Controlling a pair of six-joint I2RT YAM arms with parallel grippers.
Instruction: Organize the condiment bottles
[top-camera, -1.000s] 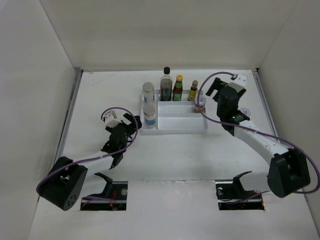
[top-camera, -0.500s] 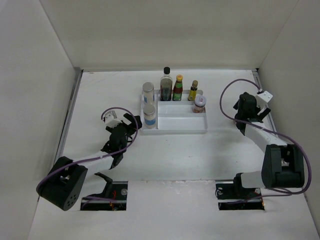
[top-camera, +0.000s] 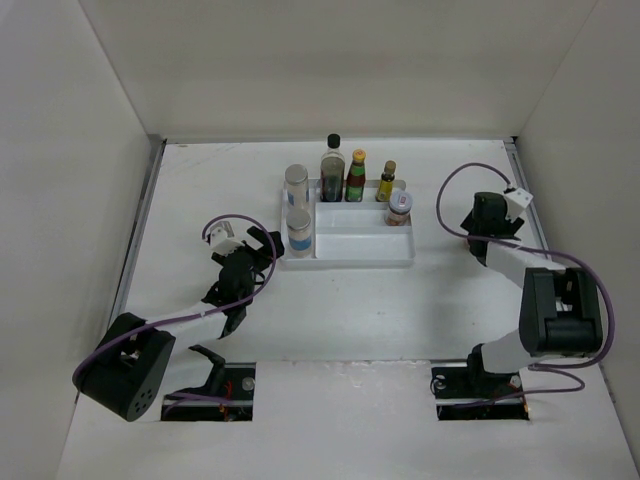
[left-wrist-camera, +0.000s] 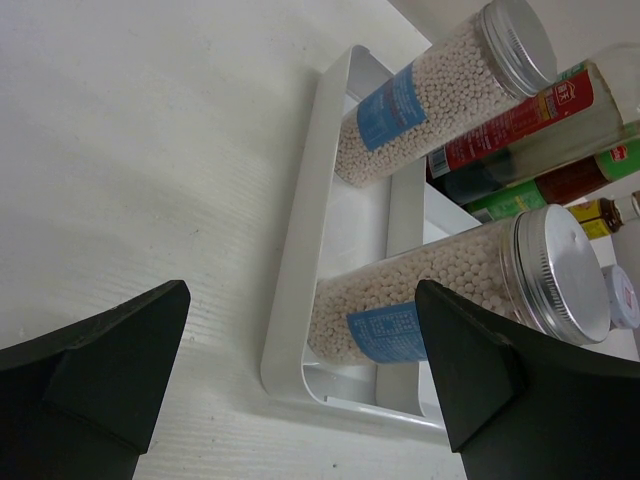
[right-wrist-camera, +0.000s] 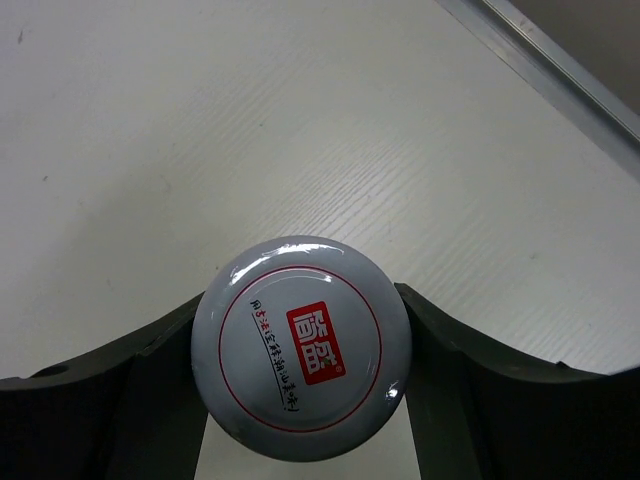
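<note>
Progress looked nearly complete, with six condiment bottles and jars (top-camera: 333, 168) standing in the white divided plastic tray (top-camera: 350, 250), the right gripper (top-camera: 486, 213) pinching the last white-lidded, red-labelled spice jar (right-wrist-camera: 302, 360) on the table (top-camera: 350, 310) well right of it, and the left gripper (top-camera: 258, 252) wide open, empty.

A lab rig: bare white walls (top-camera: 340, 70) box in the table (top-camera: 350, 300).

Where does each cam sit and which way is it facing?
Top external: above, behind the bases, looking down on the table; left arm, right arm show.
Left wrist: low, facing the tray and two grey-lidded jars, framed by the open left gripper.
Right wrist: straight down on a white-lidded jar in the right gripper.
Shared: top and left wrist show those jars.
</note>
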